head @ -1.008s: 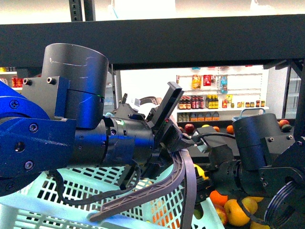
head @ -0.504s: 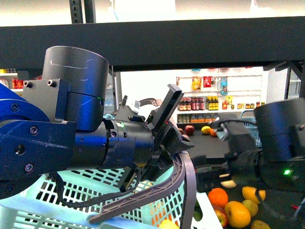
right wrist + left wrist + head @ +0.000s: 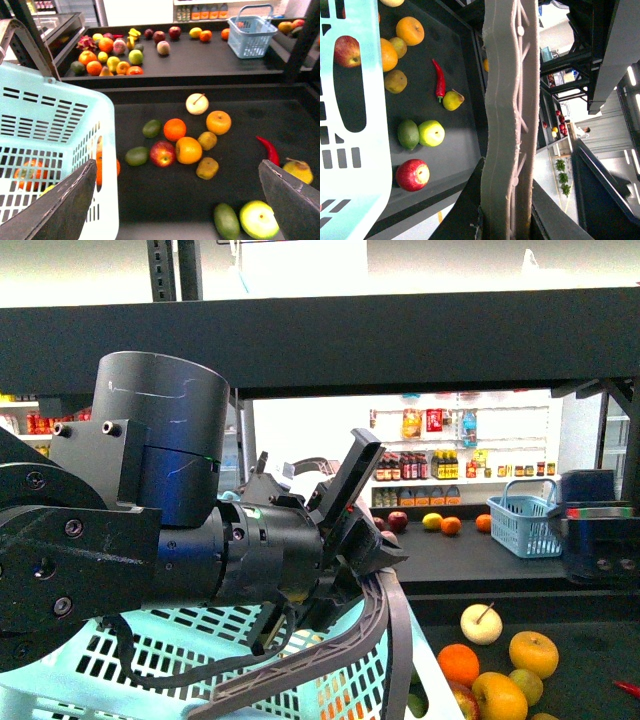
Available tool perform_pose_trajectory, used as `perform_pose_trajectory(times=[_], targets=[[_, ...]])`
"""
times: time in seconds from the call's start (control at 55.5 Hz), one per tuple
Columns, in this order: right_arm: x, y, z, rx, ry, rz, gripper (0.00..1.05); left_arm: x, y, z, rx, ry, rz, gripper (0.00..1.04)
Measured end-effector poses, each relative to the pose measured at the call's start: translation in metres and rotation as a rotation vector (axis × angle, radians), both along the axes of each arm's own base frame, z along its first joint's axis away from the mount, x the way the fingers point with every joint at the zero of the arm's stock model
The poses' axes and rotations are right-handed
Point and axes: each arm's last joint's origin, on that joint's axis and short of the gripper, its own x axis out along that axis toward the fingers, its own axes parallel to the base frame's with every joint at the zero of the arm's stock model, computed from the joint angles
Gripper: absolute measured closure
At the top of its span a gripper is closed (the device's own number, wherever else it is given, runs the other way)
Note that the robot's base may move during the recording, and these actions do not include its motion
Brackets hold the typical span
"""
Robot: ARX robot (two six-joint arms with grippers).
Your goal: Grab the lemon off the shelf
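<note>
Right gripper (image 3: 176, 167) spread wide, empty, hovering over shelf (image 3: 160, 200) tier. I judge lemon (image 3: 207, 140) to be small dull-yellow oval in fruit cluster, touching orange (image 3: 188, 150), just beside yellow-orange fruit (image 3: 218, 122). My plan: descend straight, straddle lemon's short axis, keep fingers off those 2 neighbours, close gently, lift clear. Left gripper (image 3: 300, 705) sits by light-blue basket (image 3: 55, 115); I cannot tell its opening. Far bottles (image 3: 415, 455): labels too small, I read no writing.
</note>
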Motion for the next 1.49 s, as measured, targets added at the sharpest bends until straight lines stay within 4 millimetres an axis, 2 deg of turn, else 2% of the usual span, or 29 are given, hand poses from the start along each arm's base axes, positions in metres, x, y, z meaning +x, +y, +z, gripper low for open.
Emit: perform_pose_trajectory(times=[0.126, 0.342, 0.432, 0.558, 0.666, 0.756, 0.9, 1.134, 1.224, 1.494], targets=[[-0.050, 0.005, -0.004, 0.032, 0.003, -0.063, 0.07, 0.000, 0.000, 0.000, 0.000, 0.000, 0.000, 0.93], [-0.101, 0.018, -0.012, 0.002, -0.014, -0.070, 0.07, 0.000, 0.000, 0.000, 0.000, 0.001, 0.000, 0.93], [-0.117, 0.011, -0.026, -0.001, -0.112, 0.076, 0.25, 0.000, 0.000, 0.000, 0.000, 0.001, 0.000, 0.93], [-0.134, -0.001, -0.049, -0.038, -0.102, 0.095, 0.46, 0.000, 0.000, 0.000, 0.000, 0.000, 0.000, 0.93], [-0.138, -0.009, -0.053, -0.038, -0.124, 0.100, 0.61, 0.000, 0.000, 0.000, 0.001, -0.001, 0.000, 0.93], [-0.138, -0.017, -0.058, -0.040, -0.134, 0.095, 0.81, 0.000, 0.000, 0.000, 0.000, 0.000, -0.004, 0.93], [-0.138, -0.023, -0.064, -0.045, -0.133, 0.094, 1.03, 0.000, 0.000, 0.000, 0.000, 0.000, -0.003, 0.93], [-0.138, -0.034, -0.071, -0.043, -0.135, 0.121, 1.02, 0.000, 0.000, 0.000, 0.001, -0.001, 0.000, 0.93], [-0.138, -0.040, -0.073, -0.045, -0.137, 0.077, 1.02, 0.000, 0.000, 0.000, 0.000, 0.000, 0.000, 0.93], [-0.139, -0.041, -0.083, -0.046, -0.139, 0.079, 1.02, 0.000, 0.000, 0.000, 0.000, 0.001, -0.001, 0.93]])
